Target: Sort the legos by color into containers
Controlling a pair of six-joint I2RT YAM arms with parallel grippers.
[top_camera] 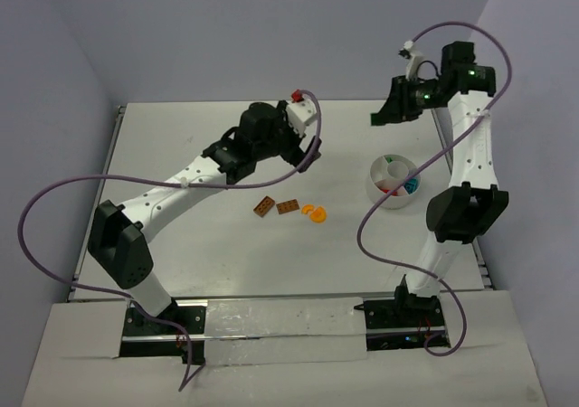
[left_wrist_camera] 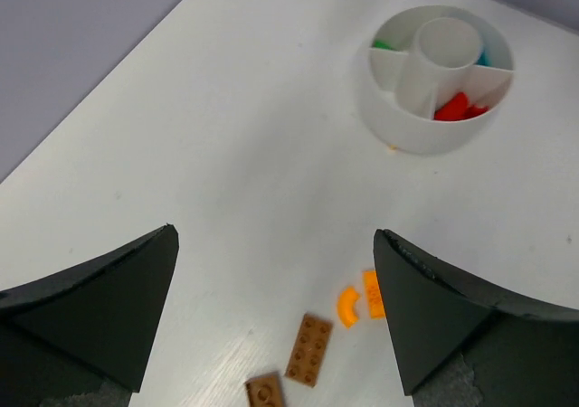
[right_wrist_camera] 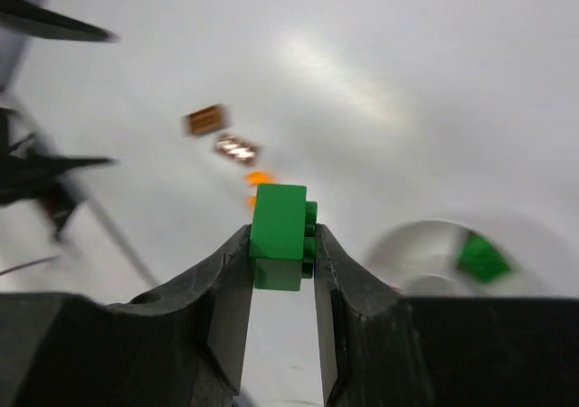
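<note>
My right gripper (right_wrist_camera: pixel 282 237) is shut on a green brick (right_wrist_camera: pixel 279 231) and holds it high above the table, at the back right in the top view (top_camera: pixel 382 115). The white divided bowl (top_camera: pixel 377 185) stands below it, with red (left_wrist_camera: pixel 457 107), green (left_wrist_camera: pixel 387 43) and teal (left_wrist_camera: pixel 483 59) bricks in separate wedges. My left gripper (left_wrist_camera: pixel 275 232) is open and empty, raised over the table's middle (top_camera: pixel 297 152). Two brown plates (top_camera: pixel 264 207) (top_camera: pixel 288 206) and two orange curved pieces (top_camera: pixel 316 212) lie loose on the table. They also show in the left wrist view.
The white table ends at a metal rail on the right (top_camera: pixel 445 140) and on the left (top_camera: pixel 116 131). Purple cables loop from both arms, one hanging beside the bowl (top_camera: pixel 366 222). Grey walls stand behind and at both sides.
</note>
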